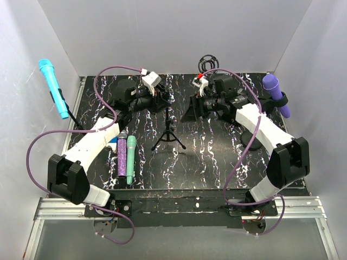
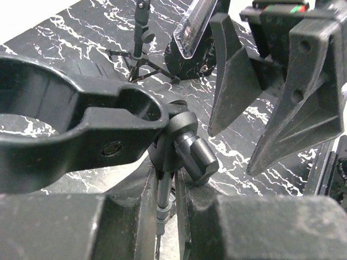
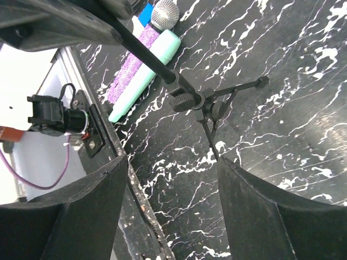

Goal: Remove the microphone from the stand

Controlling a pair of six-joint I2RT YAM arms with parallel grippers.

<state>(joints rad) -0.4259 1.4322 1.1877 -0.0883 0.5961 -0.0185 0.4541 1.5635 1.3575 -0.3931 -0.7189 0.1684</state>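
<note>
Left wrist view is the closest look at the black tripod microphone stand (image 2: 162, 200). Its thin pole runs up between the left gripper (image 2: 165, 179) fingers, which are clenched on it. The stand's black C-shaped plastic clip (image 2: 81, 124) fills the left of that frame, cut off at the edge. From above, the stand (image 1: 169, 132) sits mid-table, its top hidden under the left gripper (image 1: 160, 100).

A mint-green microphone with a mint-green head (image 1: 130, 160) lies flat on the black white-veined marble table (image 1: 217, 162), left of the stand and apart from it. It is just beside a purple glitter microphone (image 1: 122, 157). The right wrist view shows the same pair (image 3: 146, 70) (image 3: 127, 73) behind the pole (image 3: 190, 100), with a blue object (image 3: 145, 11) mostly cut off at the top edge.

The right gripper (image 3: 172, 162) is released, its fingers spread wide above the tripod legs. It hangs just right of the stand (image 1: 194, 108).

Farther out, a cyan microphone (image 1: 52, 86) sits clipped near the left wall and a violet microphone (image 1: 275, 95) near the right wall. The bases holding them are hard to make out.
</note>
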